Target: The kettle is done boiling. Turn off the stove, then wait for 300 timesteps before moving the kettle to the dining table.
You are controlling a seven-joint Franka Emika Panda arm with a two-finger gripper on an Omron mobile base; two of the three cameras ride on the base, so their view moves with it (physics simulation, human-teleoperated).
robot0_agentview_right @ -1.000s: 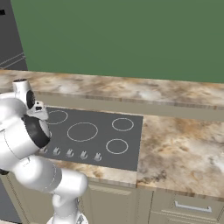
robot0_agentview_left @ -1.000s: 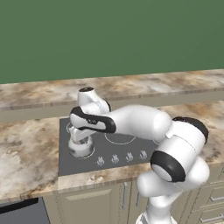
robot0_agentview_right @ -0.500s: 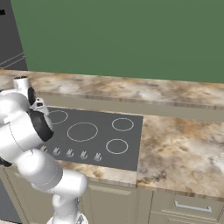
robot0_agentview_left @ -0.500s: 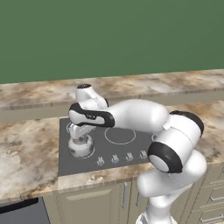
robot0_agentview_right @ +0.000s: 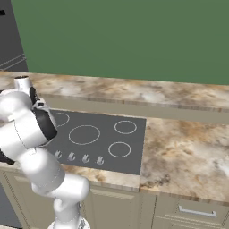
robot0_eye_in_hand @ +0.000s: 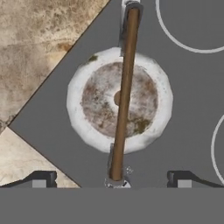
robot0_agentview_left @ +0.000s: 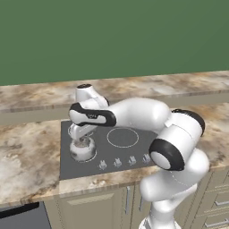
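Observation:
The silvery kettle [robot0_agentview_left: 83, 150] sits on the front-left burner of the dark stove [robot0_agentview_left: 129, 150]. From above, the kettle [robot0_eye_in_hand: 94, 103] shows its round lid and a brown handle [robot0_eye_in_hand: 125, 83] running across it. My gripper [robot0_agentview_left: 80, 135] hangs just above the kettle. In the hand view the gripper [robot0_eye_in_hand: 111, 180] is open, with one fingertip on each side of the handle's near end and nothing held. My arm hides the kettle in the right base view. A long raised marble slab, the dining table [robot0_agentview_left: 147, 85], runs behind the stove [robot0_agentview_right: 107, 138].
Small silver knobs [robot0_agentview_left: 125, 161] line the stove's front edge, also seen as knobs [robot0_agentview_right: 78, 157]. Marble counter [robot0_agentview_right: 188, 152] stretches to the right of the stove. A black oven front [robot0_agentview_right: 9, 40] stands at the far left. Cabinet drawers [robot0_agentview_right: 197, 210] lie below.
My hand has shifted slightly left and higher over the kettle, and the elbow has shifted a little. The kettle has not moved.

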